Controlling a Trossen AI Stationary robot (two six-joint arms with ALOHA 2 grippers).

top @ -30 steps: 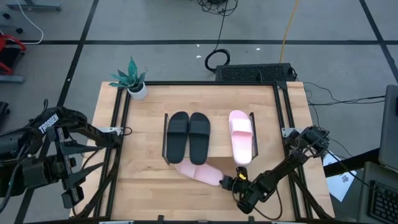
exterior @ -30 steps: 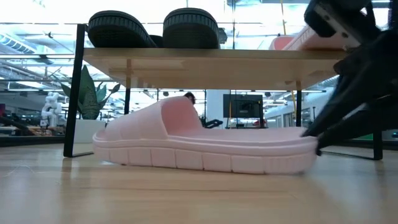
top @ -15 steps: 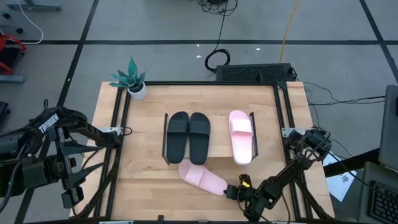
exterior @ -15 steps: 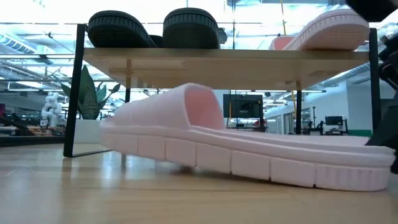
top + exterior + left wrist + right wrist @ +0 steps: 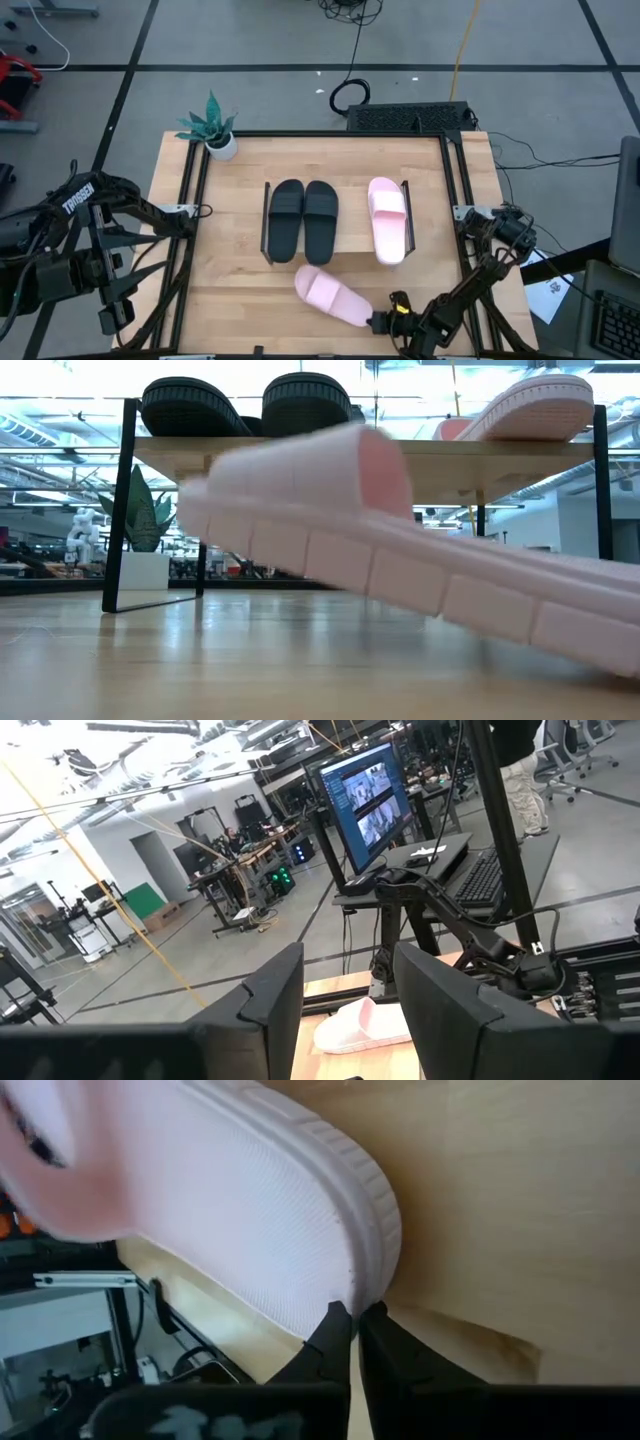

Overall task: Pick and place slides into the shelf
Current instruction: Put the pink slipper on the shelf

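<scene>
The shelf (image 5: 352, 215) stands mid-table and carries two black slides (image 5: 303, 218) and one pink slide (image 5: 387, 220), all resting sole-down on its board (image 5: 330, 455). A second pink slide (image 5: 330, 297) lies slanted in front of the shelf near the table's near edge, with my right gripper (image 5: 378, 321) shut on its heel end. In the low view this slide (image 5: 330, 520) is tilted, toe end up. My left gripper (image 5: 345, 1010) waits open, raised off the table's left side, with nothing between its fingers. My right gripper pinches the heel rim of the pink slide's sole (image 5: 368, 1292) between its two fingertips (image 5: 335, 1330). It comes slanting down from the table's near right side, along the slide's length. The slide is tilted with its toe end raised; whether the heel touches the table I cannot tell.
A small potted plant (image 5: 215, 130) stands at the table's far left corner. A black keyboard-like unit (image 5: 410, 117) sits beyond the far edge. Black frame rails (image 5: 458, 200) run along the table's left and right sides. Bare wood lies left of the held slide.
My right gripper, still shut, has drawn back toward the table's near right corner and risen a little. The pink slide has gone with it toward the near edge, turned slightly, and gone from lying flat on the table to tilted, its toe end lifted.
</scene>
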